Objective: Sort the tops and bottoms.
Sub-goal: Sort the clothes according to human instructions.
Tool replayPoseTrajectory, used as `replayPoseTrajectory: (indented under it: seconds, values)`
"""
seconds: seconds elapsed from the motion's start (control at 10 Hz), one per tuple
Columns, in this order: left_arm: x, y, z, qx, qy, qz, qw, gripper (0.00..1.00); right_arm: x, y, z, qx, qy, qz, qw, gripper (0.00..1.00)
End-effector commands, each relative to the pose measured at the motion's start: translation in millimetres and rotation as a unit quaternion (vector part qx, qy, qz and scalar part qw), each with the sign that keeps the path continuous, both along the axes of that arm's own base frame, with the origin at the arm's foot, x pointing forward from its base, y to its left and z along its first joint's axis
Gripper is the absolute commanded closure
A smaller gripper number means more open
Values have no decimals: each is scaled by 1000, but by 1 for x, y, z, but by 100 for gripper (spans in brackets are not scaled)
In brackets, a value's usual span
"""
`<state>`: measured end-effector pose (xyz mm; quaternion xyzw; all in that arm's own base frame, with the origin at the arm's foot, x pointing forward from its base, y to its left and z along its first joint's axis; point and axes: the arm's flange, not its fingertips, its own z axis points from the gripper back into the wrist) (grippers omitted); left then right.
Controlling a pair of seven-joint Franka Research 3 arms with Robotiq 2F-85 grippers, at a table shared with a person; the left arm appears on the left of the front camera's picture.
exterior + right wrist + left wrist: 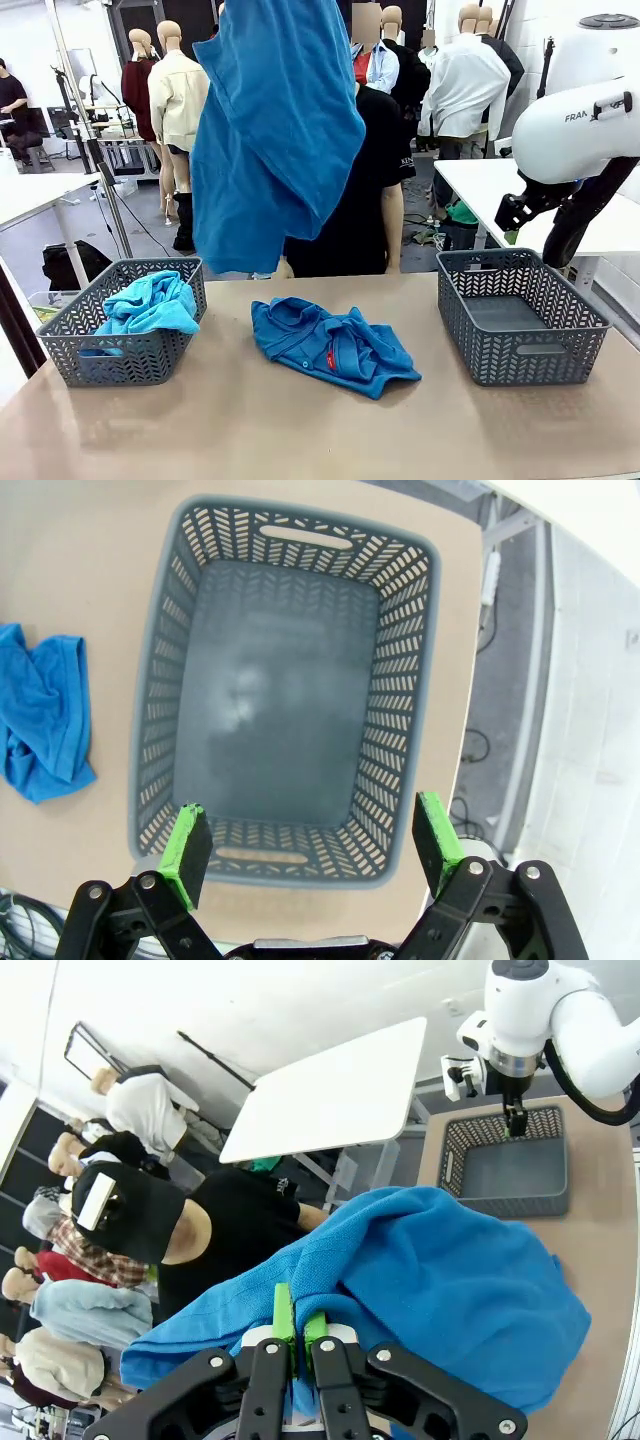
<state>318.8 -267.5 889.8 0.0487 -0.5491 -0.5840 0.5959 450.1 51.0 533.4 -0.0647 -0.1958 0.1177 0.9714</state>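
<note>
High above the tan surface (300,430), left tool (299,1320) pinched a royal-blue soft fabric top (270,130), hanging long-axis down, nearer the left grey plastic lattice basket (120,355). Right tool (310,810) stood spread over the empty right grey basket (520,355).

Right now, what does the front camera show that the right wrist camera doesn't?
Front, not right wrist: a hanging blue top, a person behind it, and the left basket holding a turquoise top. Right wrist, not front: a straight-down look past the right gripper, open, and cables on the floor. Both: the right basket and the blue top on the table.
</note>
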Motion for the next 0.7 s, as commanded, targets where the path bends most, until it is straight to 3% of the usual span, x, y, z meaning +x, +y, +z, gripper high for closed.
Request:
replayPoseTrajectory:
  seconds: [0.0,0.6]
  values:
    - [-2,2,6,-4,-14,4,1000,100,2,1,2,-8,2,-8,1000,0]
    - [-2,2,6,-4,-14,4,1000,100,2,1,2,-8,2,-8,1000,0]
